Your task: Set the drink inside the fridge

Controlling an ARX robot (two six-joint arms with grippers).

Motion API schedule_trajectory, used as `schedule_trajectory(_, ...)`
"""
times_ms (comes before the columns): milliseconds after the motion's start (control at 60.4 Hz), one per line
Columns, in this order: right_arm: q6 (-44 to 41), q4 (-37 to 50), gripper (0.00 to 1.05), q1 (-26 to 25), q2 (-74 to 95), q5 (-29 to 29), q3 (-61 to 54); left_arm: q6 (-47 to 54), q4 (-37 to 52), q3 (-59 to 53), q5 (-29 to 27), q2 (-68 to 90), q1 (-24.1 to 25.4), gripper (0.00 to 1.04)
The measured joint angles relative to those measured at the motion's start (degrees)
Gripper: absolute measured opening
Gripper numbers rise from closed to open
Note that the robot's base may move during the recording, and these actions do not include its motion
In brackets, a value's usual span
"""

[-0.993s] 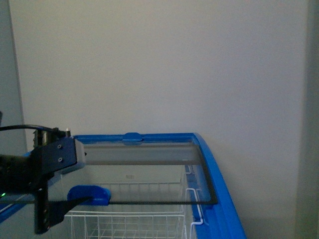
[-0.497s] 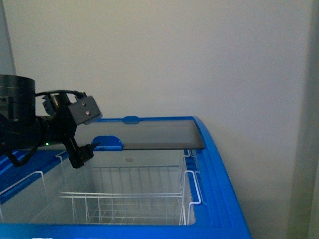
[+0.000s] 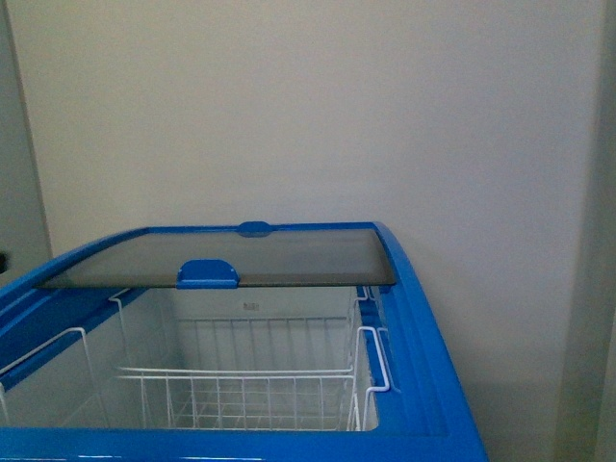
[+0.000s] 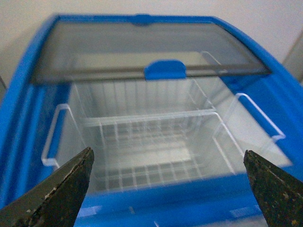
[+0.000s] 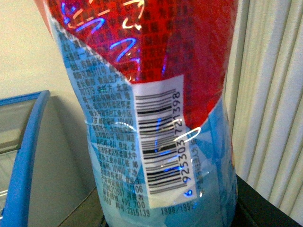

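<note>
Left fingers (image 4: 61,189) spread, empty; right fingers clamped on drink (image 5: 156,118). Risk: drink clipping fridge (image 3: 423,366) rim or glass lid (image 3: 289,255) on entry.

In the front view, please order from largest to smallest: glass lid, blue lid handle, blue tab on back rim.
1. glass lid
2. blue lid handle
3. blue tab, though it is farther from the camera, so unsure.
</note>
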Motion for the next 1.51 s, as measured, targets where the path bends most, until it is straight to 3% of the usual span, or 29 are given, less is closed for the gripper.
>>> schedule_trajectory(132, 0.0, 0.0, 0.42, 0.0, 0.0, 0.0, 0.0, -0.42, -2.75, -13.09, -14.08, -20.41, 1.31, 0.77)
schedule_trajectory(215, 1.01, -2.4, 0.42, -0.42, 0.5, -1.33, 0.61, -0.57, -3.19, -18.12, -16.81, -29.24, 1.36, 0.66)
schedule_trajectory(331, 0.48, -21.9, 0.42, -1.73, 3.39, -14.01, 8.39, -0.57, -2.97, -21.57, -17.81, -34.82, 0.37, 0.5)
schedule_trajectory(364, -2.08, -26.88, 0.42, -2.97, 5.16, -20.9, 11.02, -0.55, -2.86, -22.84, -18.95, -35.82, -0.46, 0.43)
schedule_trajectory(463, -10.16, -25.94, 0.42, -8.11, 11.67, -32.26, 14.21, -0.57, -2.86, -25.38, -23.41, -37.75, -4.98, 0.27)
schedule_trajectory(629, -27.04, -20.65, 0.42, -12.28, 27.23, -42.32, 23.17, -0.59, -2.78, -27.96, -24.24, -40.59, -6.03, 0.03)
schedule_trajectory(761, -45.92, -19.15, 0.42, -11.13, 44.61, -43.1, 33.35, -0.74, -2.99, -29.9, -24.2, -42.91, -6.14, 0.03)
schedule_trajectory(910, -60.19, -22.71, 0.42, -4.04, 65.11, -41.9, 48.92, -0.74, -3.96, -31.78, -24.2, -45.9, -6.16, 0.03)
schedule_trajectory(1175, -62.95, -27.98, 0.42, 3.15, 84.15, -41.79, 64.83, -0.74, -5.79, -33.42, -24.2, -49.33, -6.16, 0.03)
schedule_trajectory(1457, -61.72, -28.04, 0.41, 3.32, 96.19, -39.52, 75.12, -0.74, -6.64, -35.41, -24.2, -52.98, -6.16, 0.03)
schedule_trajectory(1506, -61.2, -28.48, 0.41, 2.95, 98.01, -39.26, 77.37, -0.74, -12.74, -35.74, -24.04, -57.51, -6.16, 0.03)
